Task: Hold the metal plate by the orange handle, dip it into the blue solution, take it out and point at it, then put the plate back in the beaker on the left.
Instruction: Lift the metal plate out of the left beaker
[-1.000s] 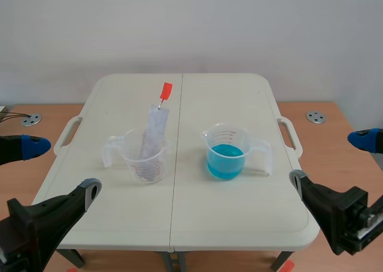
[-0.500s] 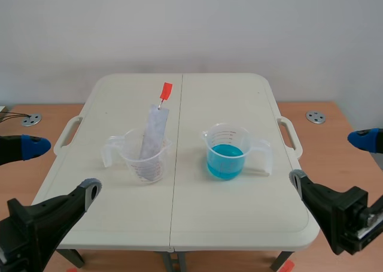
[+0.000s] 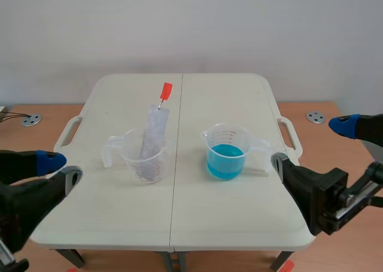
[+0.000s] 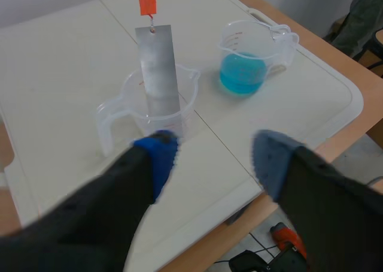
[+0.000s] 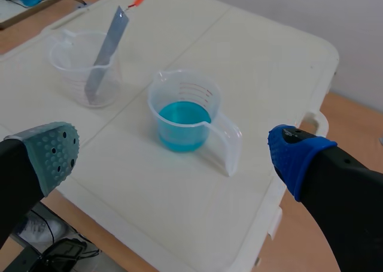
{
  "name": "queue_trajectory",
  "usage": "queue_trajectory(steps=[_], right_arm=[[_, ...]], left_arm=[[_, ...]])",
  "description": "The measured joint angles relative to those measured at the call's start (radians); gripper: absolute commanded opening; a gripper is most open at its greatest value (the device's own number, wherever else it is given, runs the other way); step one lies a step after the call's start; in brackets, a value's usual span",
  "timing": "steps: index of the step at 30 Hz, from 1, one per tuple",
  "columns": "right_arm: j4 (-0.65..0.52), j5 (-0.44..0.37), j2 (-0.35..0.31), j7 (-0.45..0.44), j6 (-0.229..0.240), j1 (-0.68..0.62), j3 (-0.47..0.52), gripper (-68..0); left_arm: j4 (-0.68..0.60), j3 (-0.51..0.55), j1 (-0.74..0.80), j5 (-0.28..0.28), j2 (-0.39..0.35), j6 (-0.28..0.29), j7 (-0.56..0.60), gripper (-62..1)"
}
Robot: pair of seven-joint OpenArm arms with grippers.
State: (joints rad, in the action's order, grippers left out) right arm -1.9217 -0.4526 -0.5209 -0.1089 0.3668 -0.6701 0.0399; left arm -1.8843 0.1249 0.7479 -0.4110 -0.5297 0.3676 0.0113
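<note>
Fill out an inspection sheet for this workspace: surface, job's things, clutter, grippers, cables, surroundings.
Surface: white folding table with a seam down its middle.
Job's things: metal plate leans in the left beaker, its orange handle above the rim. The right beaker holds the blue solution.
Clutter: nothing seen.
Grippers: left gripper closing and holding nothing, short of the left beaker. Right gripper open and holding nothing, short of the right beaker.
Cables: thin cable beside the left metal disc.
Surroundings: plain wall, wooden surface under the table, right metal disc.
</note>
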Motion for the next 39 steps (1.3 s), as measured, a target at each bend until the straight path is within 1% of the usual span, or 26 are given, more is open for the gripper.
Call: queue_trajectory(steps=[2,3,6,9,15,17,19,21,22,25,28,30,32,34,36,39], right_arm=[[0.003,0.000,0.000,0.001,-0.030,0.033,-0.027,-1.2],[0.008,-0.001,0.000,0.001,-0.037,0.053,-0.042,-1.2],[0.040,-0.027,0.000,0.002,-0.039,0.119,-0.090,-1.2],[0.087,-0.027,0.000,0.005,-0.039,0.191,-0.138,-1.2],[0.197,-0.090,0.000,0.006,-0.039,0.354,-0.238,-1.2],[0.239,-0.109,0.013,0.010,-0.042,0.417,-0.267,-1.2],[0.282,-0.115,0.047,0.040,-0.043,0.476,-0.283,-1.2],[0.336,-0.115,0.089,0.076,-0.043,0.537,-0.300,-1.2],[0.364,-0.116,0.111,0.093,-0.042,0.566,-0.310,-1.2],[0.453,-0.116,0.177,0.130,-0.034,0.649,-0.339,-1.2],[0.549,-0.113,0.241,0.154,-0.031,0.723,-0.357,-1.2],[0.612,-0.104,0.282,0.175,-0.026,0.771,-0.362,-1.2],[0.665,-0.084,0.318,0.181,-0.003,0.810,-0.365,-1.2],[0.712,-0.065,0.355,0.190,-0.003,0.848,-0.370,-1.2],[0.754,-0.039,0.391,0.190,0.019,0.880,-0.370,-1.2],[0.803,-0.021,0.440,0.194,0.022,0.921,-0.370,-1.2]], left_arm=[[0.000,0.000,0.000,0.011,0.000,0.000,0.000,-59.5],[0.000,0.000,0.000,0.010,0.000,0.000,0.000,-59.7],[0.000,0.000,0.000,0.018,0.000,0.000,0.000,-59.7],[0.000,0.005,0.008,0.021,0.000,0.000,0.000,-59.7],[0.000,0.107,0.121,0.021,0.000,0.000,0.007,-59.7],[0.000,0.142,0.174,0.021,0.000,0.000,0.008,-59.7],[0.000,0.164,0.220,0.021,0.000,0.000,0.008,-59.7],[0.000,0.180,0.264,0.034,0.000,0.000,0.009,-59.7],[0.000,0.183,0.283,0.048,0.000,0.000,0.011,-59.7],[0.009,0.183,0.325,0.055,0.000,0.000,0.024,-59.7],[0.045,0.183,0.342,0.099,0.001,0.000,0.038,-59.7],[0.076,0.183,0.340,0.100,0.000,0.000,0.039,-59.7],[0.107,0.183,0.340,0.100,0.000,0.000,0.043,-59.7],[0.136,0.183,0.338,0.100,0.000,0.000,0.064,-59.7],[0.159,0.183,0.337,0.100,0.000,0.000,0.081,-59.7],[0.175,0.183,0.335,0.100,0.000,0.000,0.091,-59.7]])
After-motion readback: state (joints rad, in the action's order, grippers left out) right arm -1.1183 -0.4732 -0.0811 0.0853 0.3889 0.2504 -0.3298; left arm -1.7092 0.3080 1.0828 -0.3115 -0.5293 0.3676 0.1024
